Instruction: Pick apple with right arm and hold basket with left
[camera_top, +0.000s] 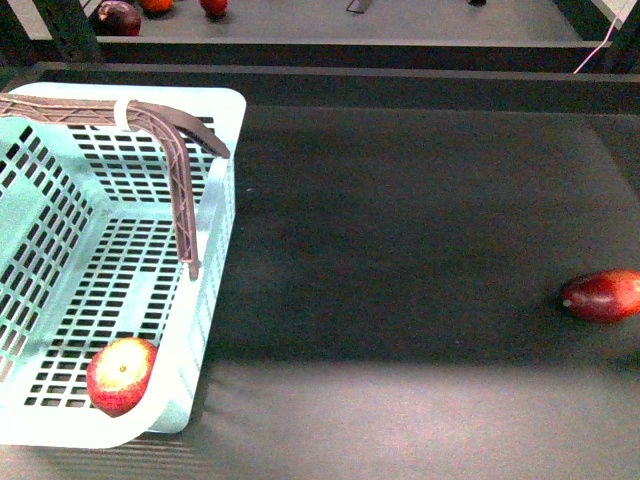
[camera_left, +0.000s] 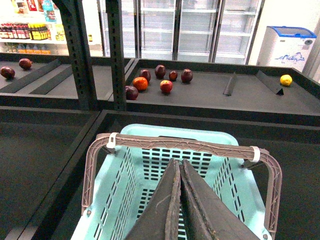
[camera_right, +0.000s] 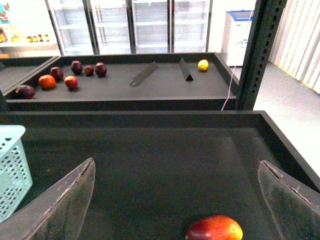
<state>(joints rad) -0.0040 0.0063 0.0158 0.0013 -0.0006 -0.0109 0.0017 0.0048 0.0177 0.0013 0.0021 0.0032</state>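
The pale mint basket (camera_top: 222, 180) stands at the left of the dark shelf floor, its brownish ribbed handle (camera_top: 180, 190) lying over the right wall. The red apple (camera_top: 121, 374) with its yellow stem patch lies inside the basket, in the near right corner. Neither arm shows in the front view. In the left wrist view my left gripper (camera_left: 179, 162) is shut with nothing between its fingers; it hovers over the basket (camera_left: 112, 195), short of the raised handle (camera_left: 185, 145). My right gripper (camera_right: 176, 164) is open, and only the basket's corner (camera_right: 10, 165) shows beside it.
An elongated dark red fruit (camera_top: 603, 295) lies at the far right of the shelf, between the right gripper's fingers at the picture edge (camera_right: 214, 229). Raised shelf walls (camera_top: 400, 85) bound the back. Several fruits (camera_left: 160, 80) sit on a farther shelf, behind black upright posts (camera_left: 77, 50).
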